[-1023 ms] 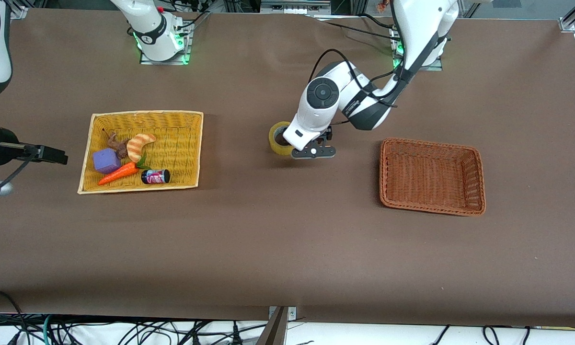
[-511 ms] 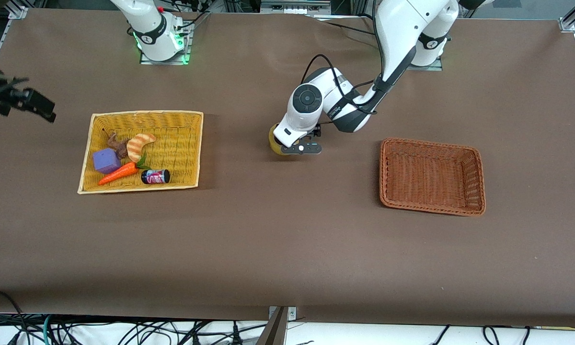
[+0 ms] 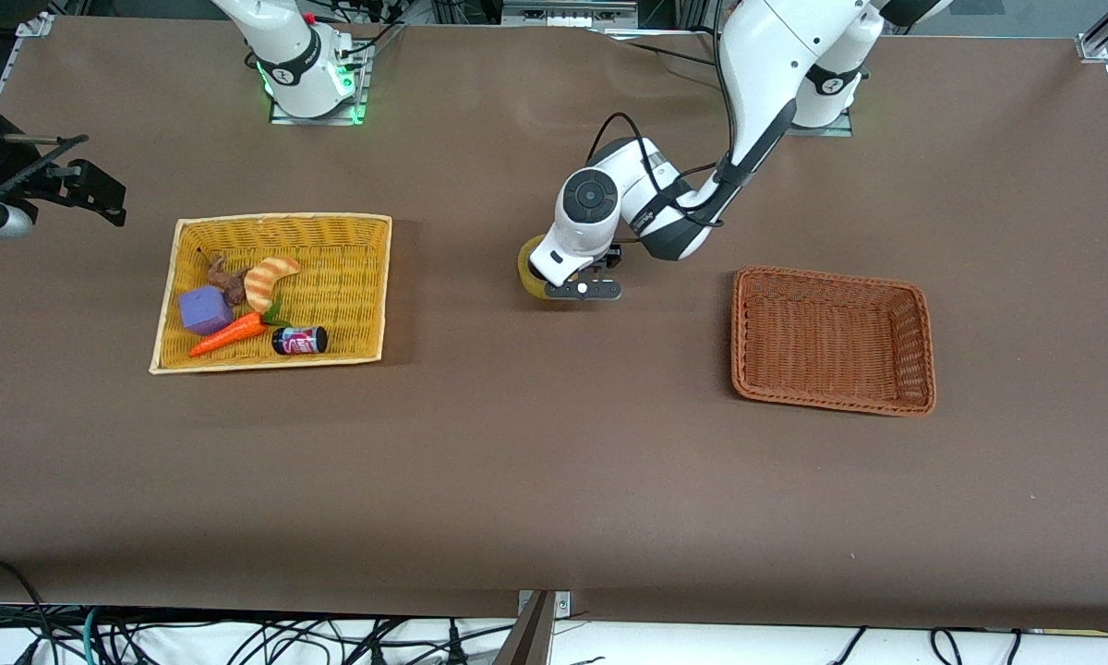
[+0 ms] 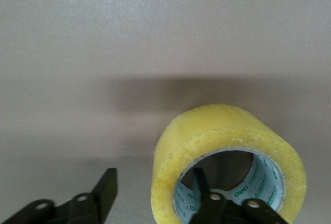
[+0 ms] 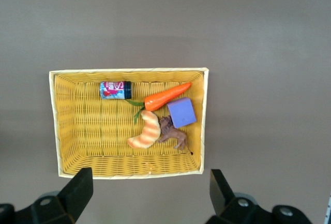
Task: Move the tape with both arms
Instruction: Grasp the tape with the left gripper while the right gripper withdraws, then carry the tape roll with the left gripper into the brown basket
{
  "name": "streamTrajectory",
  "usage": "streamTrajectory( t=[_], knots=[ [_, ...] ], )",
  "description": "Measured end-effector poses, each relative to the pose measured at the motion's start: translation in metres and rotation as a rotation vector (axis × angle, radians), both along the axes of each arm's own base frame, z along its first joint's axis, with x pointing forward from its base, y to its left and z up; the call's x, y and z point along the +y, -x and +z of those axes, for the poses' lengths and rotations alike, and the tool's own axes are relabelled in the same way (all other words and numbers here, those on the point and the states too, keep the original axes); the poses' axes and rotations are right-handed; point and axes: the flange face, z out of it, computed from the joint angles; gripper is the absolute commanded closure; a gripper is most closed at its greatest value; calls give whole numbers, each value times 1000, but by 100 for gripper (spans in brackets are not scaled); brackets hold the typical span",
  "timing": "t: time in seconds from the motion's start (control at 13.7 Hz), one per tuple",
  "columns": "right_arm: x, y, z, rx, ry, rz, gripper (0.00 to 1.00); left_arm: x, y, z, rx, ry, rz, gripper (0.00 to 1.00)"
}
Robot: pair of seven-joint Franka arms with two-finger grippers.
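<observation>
Tape, a ring-shaped roll of translucent yellow film, lies flat mid-counter with the left end effector straddling its wall.

Nearest the front camera, the brown counter is bare; farther up sit an orange-brown wicker basket and a yellow wicker basket of toys, the roll between them. One finger is inside the grey-white core, the other outside, not yet pinching. This looks like the pick-up step; the next move calls for squeezing the wall, then lifting. The right end effector, spread wide, waits above the yellow basket.
</observation>
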Motion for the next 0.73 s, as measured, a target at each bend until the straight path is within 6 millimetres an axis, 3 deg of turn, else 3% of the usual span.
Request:
streamTrajectory(
  t=[0.44,0.58,0.73],
  knots=[
    [-4,-10,-4,-8,-14,-4,0,9,-5,6,27,-43,3,100],
    [-1,-13,-3,-11,-17,0,0,24,-24,33,19,-62,20,100],
    [2,-15,-4,-12,-19,7,0,52,-49,75,-1,-72,14,100]
  ],
)
